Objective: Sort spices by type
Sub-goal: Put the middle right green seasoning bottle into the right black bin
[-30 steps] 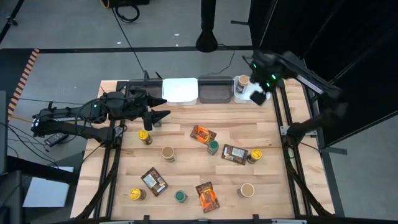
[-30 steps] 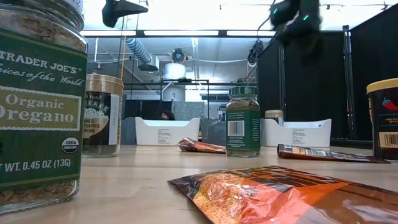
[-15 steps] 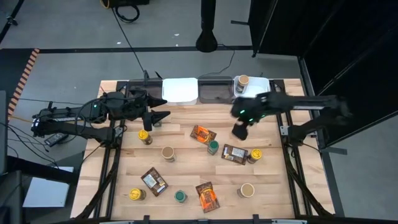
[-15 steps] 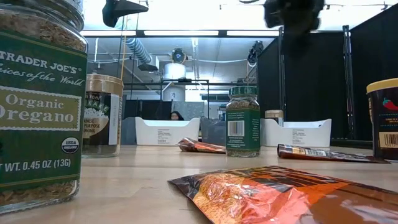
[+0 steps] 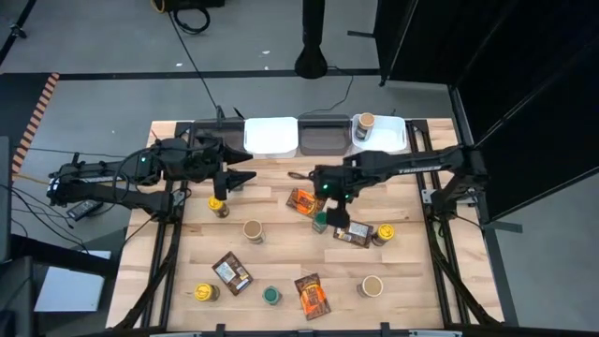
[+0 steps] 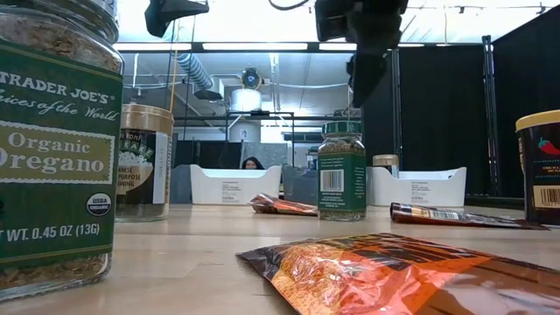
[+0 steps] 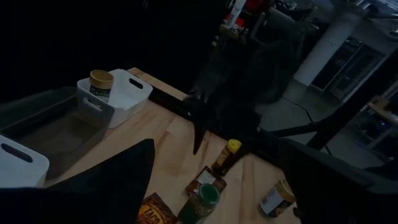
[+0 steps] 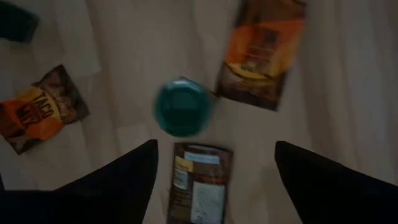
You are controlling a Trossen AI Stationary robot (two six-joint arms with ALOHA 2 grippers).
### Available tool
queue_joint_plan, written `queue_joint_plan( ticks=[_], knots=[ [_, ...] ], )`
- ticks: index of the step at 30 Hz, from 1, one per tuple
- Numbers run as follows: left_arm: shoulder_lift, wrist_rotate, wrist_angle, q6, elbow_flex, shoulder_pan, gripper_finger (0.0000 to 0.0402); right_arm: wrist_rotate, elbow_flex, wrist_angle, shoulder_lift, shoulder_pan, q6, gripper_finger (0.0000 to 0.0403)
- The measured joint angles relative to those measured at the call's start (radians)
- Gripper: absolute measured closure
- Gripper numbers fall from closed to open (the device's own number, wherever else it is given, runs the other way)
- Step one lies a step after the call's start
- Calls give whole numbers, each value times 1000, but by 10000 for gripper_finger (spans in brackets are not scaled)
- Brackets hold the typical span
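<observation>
Spices lie scattered on the wooden table (image 5: 281,253). My right gripper (image 5: 337,213) hangs open, pointing steeply down, just above a green-lidded jar (image 5: 321,222) that stands upright between an orange packet (image 5: 305,201) and a brown packet (image 5: 353,232). Its wrist view shows the jar's lid (image 8: 182,107) ahead of the open fingers (image 8: 124,180), with the brown packet (image 8: 200,186) lying flat between them. In the low view the right gripper (image 6: 367,44) is just above the jar (image 6: 341,171). My left gripper (image 5: 241,175) waits open at the table's left, above a yellow-lidded jar (image 5: 217,205).
A white bin (image 5: 271,136), a dark bin (image 5: 323,138) and another white bin (image 5: 388,133) holding a tan-lidded jar (image 5: 365,122) line the far edge. More jars (image 5: 253,230) (image 5: 384,233) (image 5: 372,285) (image 5: 271,296) (image 5: 205,293) and packets (image 5: 231,272) (image 5: 312,295) stand nearer.
My right gripper has swung from over the far-right white bin toward the table's middle and come down, tipping to point steeply down over the green-lidded jar. The spices have stayed where they were.
</observation>
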State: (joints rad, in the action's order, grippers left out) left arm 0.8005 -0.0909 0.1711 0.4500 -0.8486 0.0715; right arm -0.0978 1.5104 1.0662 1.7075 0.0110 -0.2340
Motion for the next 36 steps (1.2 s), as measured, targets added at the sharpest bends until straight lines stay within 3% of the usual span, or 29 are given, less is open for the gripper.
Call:
queue_joint_plan(
  ticks=[9, 36],
  knots=[
    [0, 41, 3, -26, 0, 0, 53, -1, 42, -14, 112, 42, -9, 10],
    [0, 53, 31, -27, 1, -2, 53, 50, 46, -70, 222, 48, -43, 48]
  ],
)
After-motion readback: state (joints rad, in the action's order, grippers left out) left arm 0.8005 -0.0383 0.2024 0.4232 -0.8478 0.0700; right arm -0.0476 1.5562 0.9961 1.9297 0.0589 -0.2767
